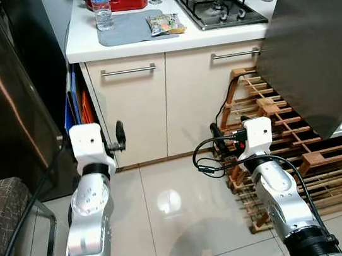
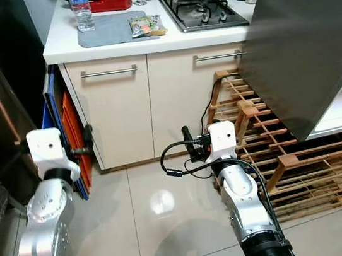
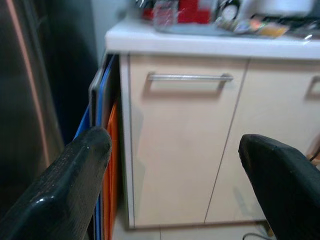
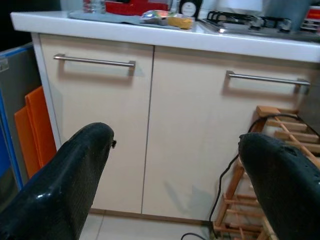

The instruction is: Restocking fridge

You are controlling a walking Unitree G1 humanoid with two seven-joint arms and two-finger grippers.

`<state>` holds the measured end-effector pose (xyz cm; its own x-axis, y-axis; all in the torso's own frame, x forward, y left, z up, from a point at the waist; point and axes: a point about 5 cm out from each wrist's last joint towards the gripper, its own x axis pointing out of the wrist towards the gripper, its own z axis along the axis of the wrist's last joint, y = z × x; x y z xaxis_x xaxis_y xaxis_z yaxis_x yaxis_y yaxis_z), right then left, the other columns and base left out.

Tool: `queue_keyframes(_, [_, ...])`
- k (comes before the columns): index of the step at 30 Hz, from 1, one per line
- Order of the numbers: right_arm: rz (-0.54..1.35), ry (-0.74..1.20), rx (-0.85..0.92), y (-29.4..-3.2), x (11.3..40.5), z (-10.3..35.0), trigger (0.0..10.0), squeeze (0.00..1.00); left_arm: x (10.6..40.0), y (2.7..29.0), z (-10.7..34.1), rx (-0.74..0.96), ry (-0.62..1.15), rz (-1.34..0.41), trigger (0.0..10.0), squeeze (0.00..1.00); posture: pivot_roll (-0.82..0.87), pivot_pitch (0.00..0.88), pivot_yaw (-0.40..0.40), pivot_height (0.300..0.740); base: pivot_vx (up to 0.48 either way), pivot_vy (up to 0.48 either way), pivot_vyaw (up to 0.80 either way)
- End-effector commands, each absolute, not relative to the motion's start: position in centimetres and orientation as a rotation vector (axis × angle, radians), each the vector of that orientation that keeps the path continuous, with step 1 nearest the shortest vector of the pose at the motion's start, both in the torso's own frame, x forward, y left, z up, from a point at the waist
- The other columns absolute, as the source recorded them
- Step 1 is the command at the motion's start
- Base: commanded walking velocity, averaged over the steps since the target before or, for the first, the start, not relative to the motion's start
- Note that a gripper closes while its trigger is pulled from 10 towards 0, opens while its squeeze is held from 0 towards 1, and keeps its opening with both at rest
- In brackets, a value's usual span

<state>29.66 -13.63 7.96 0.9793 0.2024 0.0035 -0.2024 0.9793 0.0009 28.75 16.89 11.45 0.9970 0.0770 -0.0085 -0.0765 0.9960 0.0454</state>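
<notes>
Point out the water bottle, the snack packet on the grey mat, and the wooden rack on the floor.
water bottle [image 1: 102, 10]: left eye view, on its clear body.
snack packet [image 1: 164, 24]: left eye view, on the wrapper's middle.
wooden rack [image 2: 290, 161]: right eye view, on a front slat.

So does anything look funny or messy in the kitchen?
A little. A wooden rack lies tilted on the floor against the cabinet, with a black cable running over it. Blue and orange boards are wedged in the gap beside the cabinet. Nothing looks spilled or broken. Both grippers, left and right, are open and empty.
</notes>
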Motion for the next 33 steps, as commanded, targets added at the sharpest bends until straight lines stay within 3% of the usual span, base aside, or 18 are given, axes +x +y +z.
queue_keyframes(1, [0.219,-0.039,-0.012,-13.6,30.0,8.8,10.0,0.23,29.3,16.6,12.1,0.037,-0.009,0.076,10.0,0.00,-0.05,0.000,-0.050,0.740,0.458,0.000,0.00])
queue_keyframes(27, [0.266,-0.053,0.004,-12.7,30.4,9.1,10.0,0.23,30.5,17.3,14.5,0.080,-0.107,0.103,10.0,0.00,-0.03,0.000,-0.054,0.740,0.453,0.000,0.00])
queue_keyframes(33, [0.274,-0.131,-0.005,-12.3,30.8,11.0,10.0,0.23,30.7,16.9,15.4,0.080,-0.157,0.074,10.0,0.00,-0.03,0.000,-0.052,0.740,0.446,0.000,0.00])
